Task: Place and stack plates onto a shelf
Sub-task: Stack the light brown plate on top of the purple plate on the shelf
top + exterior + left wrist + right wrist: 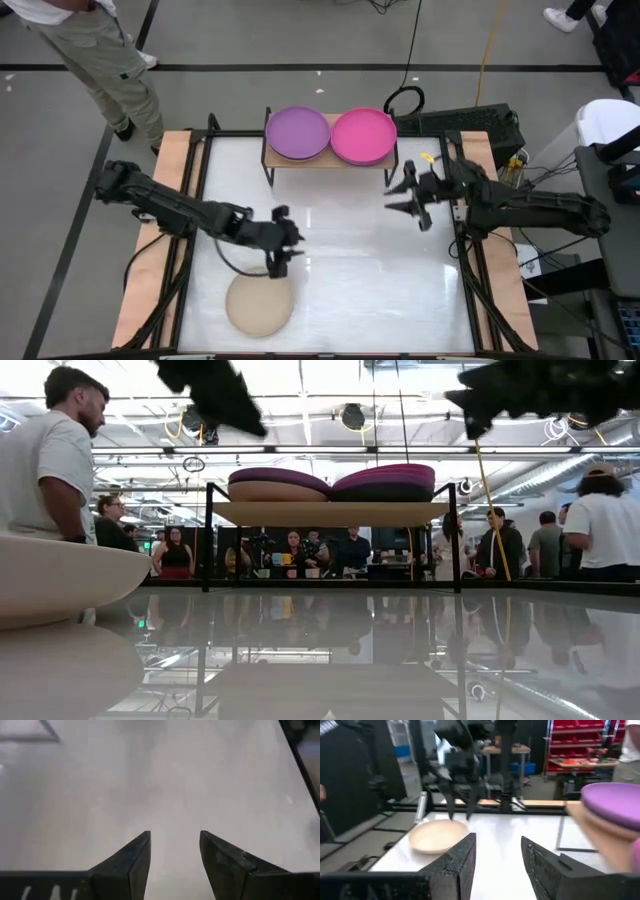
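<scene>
A beige plate (pixel 260 304) lies flat on its underside on the white table near the near-left corner, also seen in the low view (pixel 60 575) and the right wrist view (pixel 436 836). My left gripper (pixel 276 262) hangs open just beyond the plate's far rim, over bare table (pixel 174 835), and touches nothing. My right gripper (pixel 392 198) is open and empty (pixel 497 838), in front of the shelf's right end. The light-wood shelf (pixel 330 512) carries two stacks: a purple plate (pixel 297 133) on top at the left, a magenta plate (pixel 363 136) on top at the right.
The shelf stands on thin black legs at the table's far edge, with open room beneath it. A black frame (pixel 200 200) runs along the table's sides. Several people stand in the room behind (pixel 50 470), and one person is beyond the far-left corner (pixel 95 60).
</scene>
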Controlling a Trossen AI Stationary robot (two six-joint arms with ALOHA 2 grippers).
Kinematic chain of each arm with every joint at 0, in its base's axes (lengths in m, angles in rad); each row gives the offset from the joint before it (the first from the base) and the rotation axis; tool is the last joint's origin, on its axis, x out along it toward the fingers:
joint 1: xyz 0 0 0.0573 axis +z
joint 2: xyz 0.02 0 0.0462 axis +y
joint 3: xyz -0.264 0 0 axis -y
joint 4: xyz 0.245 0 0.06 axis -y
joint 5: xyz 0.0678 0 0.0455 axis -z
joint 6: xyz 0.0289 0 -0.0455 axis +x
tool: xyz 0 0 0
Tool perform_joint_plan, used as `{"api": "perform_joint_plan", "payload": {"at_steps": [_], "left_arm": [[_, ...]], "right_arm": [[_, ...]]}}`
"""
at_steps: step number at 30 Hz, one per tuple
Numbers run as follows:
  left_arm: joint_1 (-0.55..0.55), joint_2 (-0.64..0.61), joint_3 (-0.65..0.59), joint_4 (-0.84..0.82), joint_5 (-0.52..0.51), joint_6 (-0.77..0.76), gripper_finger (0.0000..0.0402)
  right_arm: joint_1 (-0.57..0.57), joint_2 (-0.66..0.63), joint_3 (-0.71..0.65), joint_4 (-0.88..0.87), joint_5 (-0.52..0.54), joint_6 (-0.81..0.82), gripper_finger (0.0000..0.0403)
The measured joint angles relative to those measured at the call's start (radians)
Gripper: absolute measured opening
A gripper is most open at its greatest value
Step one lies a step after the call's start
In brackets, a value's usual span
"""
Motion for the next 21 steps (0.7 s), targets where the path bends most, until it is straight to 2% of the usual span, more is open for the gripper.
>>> {"api": "perform_joint_plan", "payload": {"at_steps": [4,7,14,21], "left_arm": [[0.000,0.113,0.011,-0.021,0.171,0.018,0.0175],[-0.001,0.163,0.011,-0.087,0.233,-0.010,0.0175],[-0.010,0.224,0.011,-0.273,0.305,-0.042,0.0175],[-0.018,0.277,0.011,-0.297,0.326,0.006,0.0175]], "right_arm": [[0.085,-0.085,-0.130,0.088,0.058,0.052,0.0137],[0.129,-0.115,-0.200,0.163,0.078,0.073,0.0137],[0.163,-0.118,-0.232,0.209,0.105,0.080,0.0137],[0.163,-0.118,-0.232,0.207,0.103,0.088,0.0137]]}}
